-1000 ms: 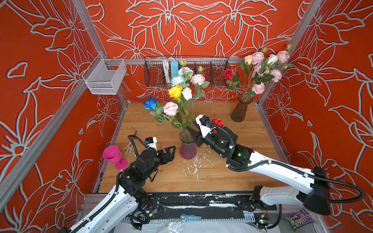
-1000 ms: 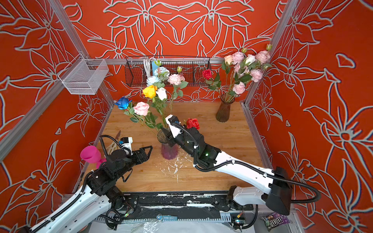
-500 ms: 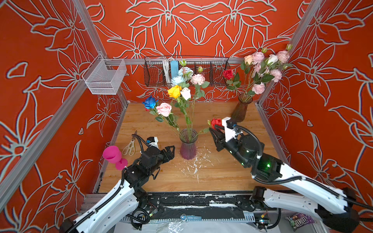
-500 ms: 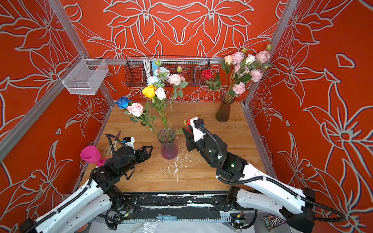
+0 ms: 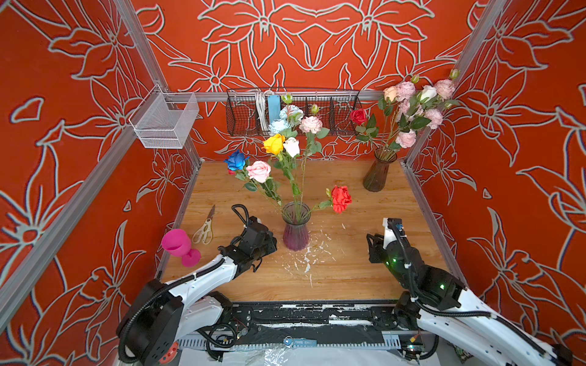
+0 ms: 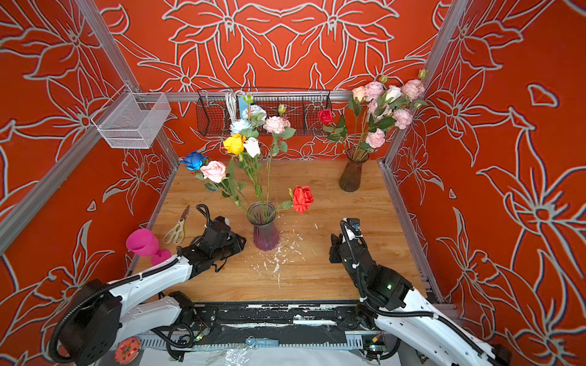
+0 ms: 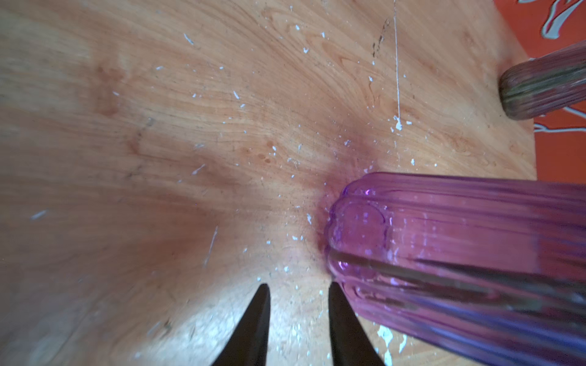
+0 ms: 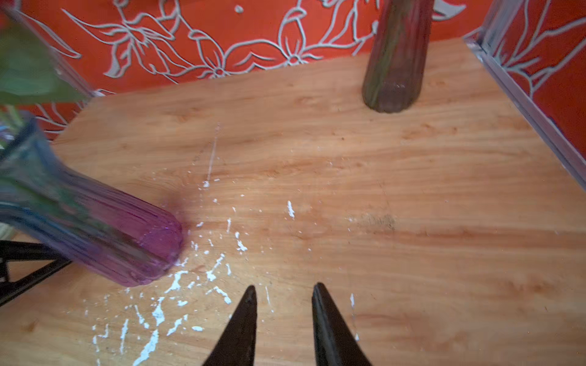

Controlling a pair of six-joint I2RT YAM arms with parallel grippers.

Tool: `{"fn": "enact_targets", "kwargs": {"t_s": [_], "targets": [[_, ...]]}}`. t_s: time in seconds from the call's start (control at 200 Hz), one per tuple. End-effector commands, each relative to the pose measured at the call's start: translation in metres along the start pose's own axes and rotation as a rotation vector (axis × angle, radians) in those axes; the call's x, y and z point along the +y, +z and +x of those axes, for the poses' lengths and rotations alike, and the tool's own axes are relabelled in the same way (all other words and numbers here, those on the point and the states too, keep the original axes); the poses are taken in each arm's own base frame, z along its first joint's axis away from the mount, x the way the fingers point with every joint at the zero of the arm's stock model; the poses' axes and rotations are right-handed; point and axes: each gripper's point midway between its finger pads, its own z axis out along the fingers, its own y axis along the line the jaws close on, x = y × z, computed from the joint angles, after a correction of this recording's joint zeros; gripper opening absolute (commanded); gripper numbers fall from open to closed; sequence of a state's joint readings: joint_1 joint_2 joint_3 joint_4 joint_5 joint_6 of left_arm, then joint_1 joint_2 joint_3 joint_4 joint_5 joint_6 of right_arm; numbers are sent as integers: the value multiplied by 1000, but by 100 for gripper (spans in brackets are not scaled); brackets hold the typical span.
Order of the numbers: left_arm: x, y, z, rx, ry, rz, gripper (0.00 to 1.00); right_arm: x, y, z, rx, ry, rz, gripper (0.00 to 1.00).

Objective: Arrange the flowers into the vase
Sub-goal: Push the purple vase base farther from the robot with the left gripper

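Observation:
A purple glass vase (image 5: 296, 231) (image 6: 265, 233) stands mid-table and holds several flowers: a blue (image 5: 236, 160), a pink (image 5: 259, 171), a yellow (image 5: 274, 144) and a white rose, with paler blooms behind. A red rose (image 5: 341, 198) (image 6: 302, 198) leans out of it to the right. My left gripper (image 5: 269, 245) (image 7: 298, 285) sits low just left of the vase base (image 7: 444, 253), jaws a little apart with only bare table between them. My right gripper (image 5: 373, 248) (image 8: 283, 286) hovers at the front right, well clear of the vase (image 8: 95, 240), open and empty.
A brown vase (image 5: 376, 174) (image 8: 394, 63) of pink blooms and a red rose stands at the back right corner. Scissors (image 5: 204, 229) and a pink goblet (image 5: 177, 244) lie at the left edge. A black wire basket (image 5: 295, 111) and a white mesh basket (image 5: 165, 122) hang on the walls.
My right gripper has drawn back from the purple vase to the front right, leaving the red rose leaning in the vase. My left gripper's jaws have narrowed beside the vase.

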State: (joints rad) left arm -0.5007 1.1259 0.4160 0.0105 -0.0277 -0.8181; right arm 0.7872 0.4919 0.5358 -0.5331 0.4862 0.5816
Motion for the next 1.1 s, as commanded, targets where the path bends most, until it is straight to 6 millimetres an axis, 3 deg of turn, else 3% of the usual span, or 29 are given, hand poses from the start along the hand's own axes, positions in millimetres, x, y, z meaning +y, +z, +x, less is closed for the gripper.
{"fn": "enact_targets", "kwargs": {"t_s": [0.0, 0.405, 0.56, 0.801, 1.091], "targets": [[-10, 3, -2, -46, 18, 101, 32, -8, 0, 17, 61, 84, -5, 32], [-35, 33, 22, 61, 109, 127, 32, -9, 7, 22, 82, 79, -9, 33], [-44, 38, 19, 59, 111, 148, 31, -9, 7, 20, 79, 86, -14, 33], [-74, 52, 12, 74, 143, 191, 30, -12, 5, 21, 78, 94, -8, 33], [-118, 82, 13, 105, 175, 244, 29, -14, 8, 25, 85, 102, 2, 34]]}}
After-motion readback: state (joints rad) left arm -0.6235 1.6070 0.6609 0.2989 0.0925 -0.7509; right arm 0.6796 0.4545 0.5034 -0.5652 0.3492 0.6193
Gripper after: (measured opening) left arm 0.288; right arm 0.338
